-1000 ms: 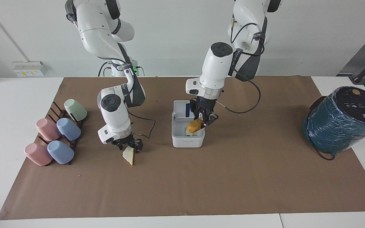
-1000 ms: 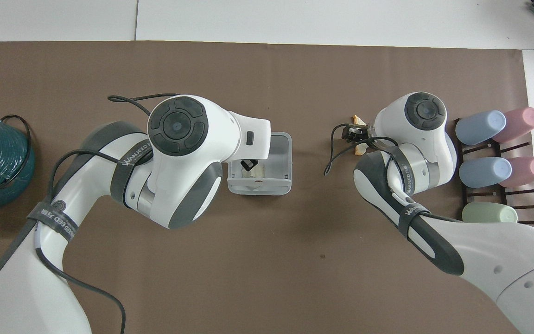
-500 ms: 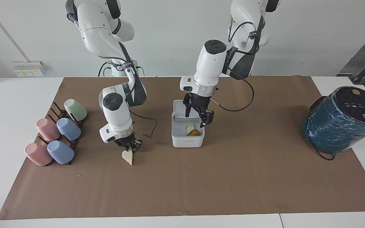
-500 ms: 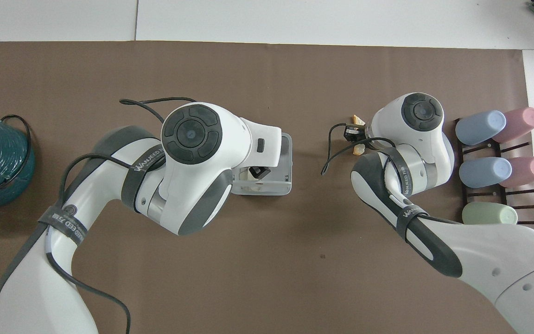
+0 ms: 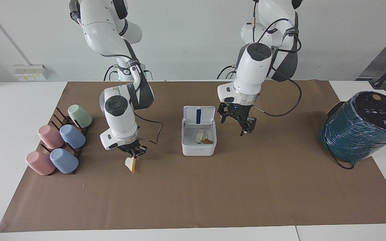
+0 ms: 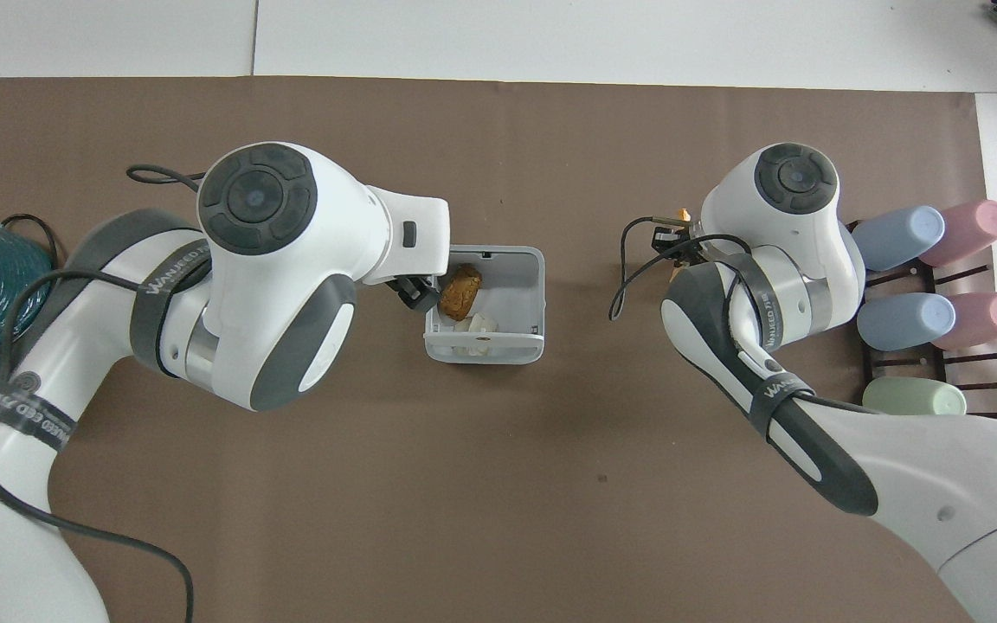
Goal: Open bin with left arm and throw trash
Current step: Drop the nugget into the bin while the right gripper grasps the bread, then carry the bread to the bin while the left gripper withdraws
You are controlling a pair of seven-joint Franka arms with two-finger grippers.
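Note:
The white bin (image 5: 198, 150) stands mid-mat with its lid (image 5: 198, 115) swung up, blue strip showing. Two pieces of trash lie in it, a white paper wad (image 5: 199, 135) and a yellow-orange lump (image 5: 207, 141); from overhead the lump (image 6: 460, 290) shows inside the bin (image 6: 537, 294). My left gripper (image 5: 236, 124) hangs open and empty in the air beside the bin, toward the left arm's end of the table. My right gripper (image 5: 132, 150) is shut on the top of the pale wedge (image 5: 130, 164), which hangs low over the mat. Overhead, the right gripper (image 6: 667, 238) is mostly hidden under its wrist.
Several pastel cups (image 5: 59, 144) lie on a dark rack at the right arm's end of the table. A large teal wrapped cylinder (image 5: 360, 129) stands at the left arm's end. The brown mat (image 5: 213, 201) covers the table's middle.
The left gripper let the yellow-orange lump fall into the bin, opened wide and swung away toward its own end. The right gripper closed on the wedge and shifted it slightly.

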